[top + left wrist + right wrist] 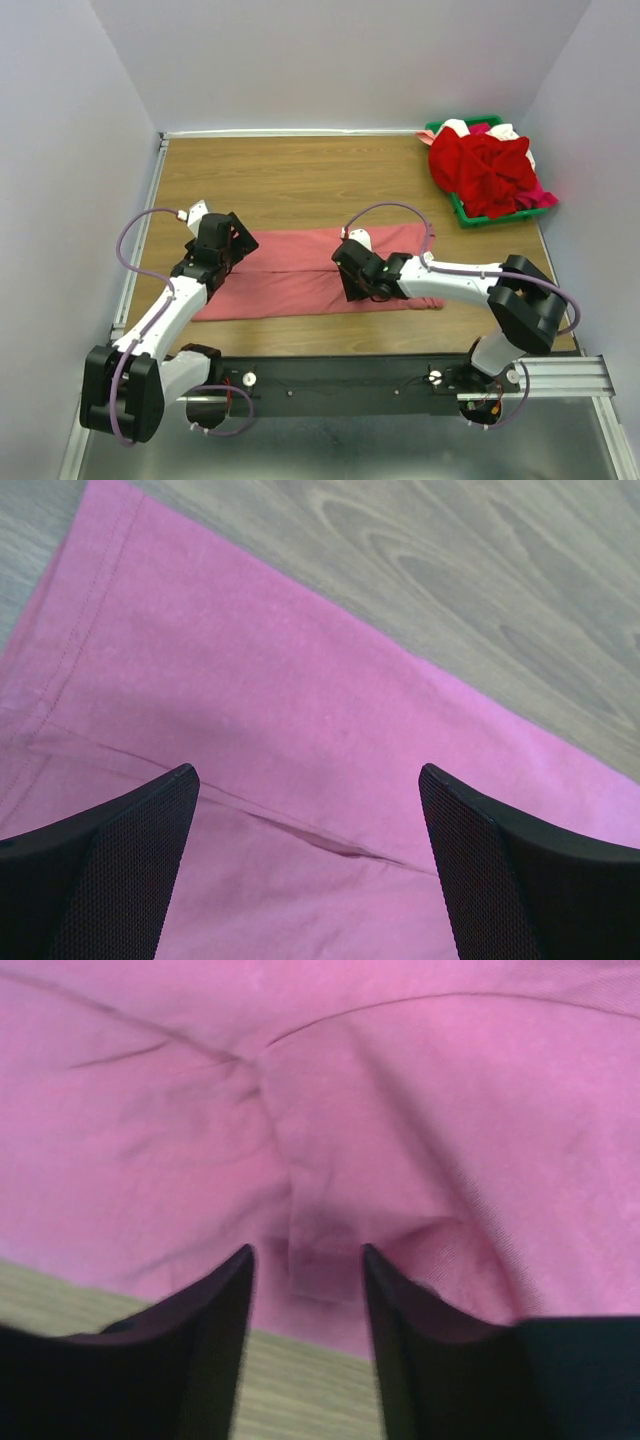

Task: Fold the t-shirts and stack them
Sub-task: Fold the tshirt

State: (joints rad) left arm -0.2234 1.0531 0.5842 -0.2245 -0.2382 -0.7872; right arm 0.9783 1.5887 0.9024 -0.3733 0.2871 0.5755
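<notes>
**Pink t-shirt spread flat, both arms lowered over it**

Wood-grain counter (300,175) is covered across its middle by a pink t-shirt (300,275), laid flat as a long folded band. The left gripper (310,790) is held wide apart above the shirt's left end. The right gripper (308,1260) is half open and closing above the cloth near the near edge. A green basket (470,212) of red and white garments (490,170) is seen at the far right corner.

The t-shirt (300,272) lies flat under both grippers, the left gripper (222,245) over its left end, the right gripper (357,283) at its near edge; the bin (470,212) sits far right behind.
</notes>
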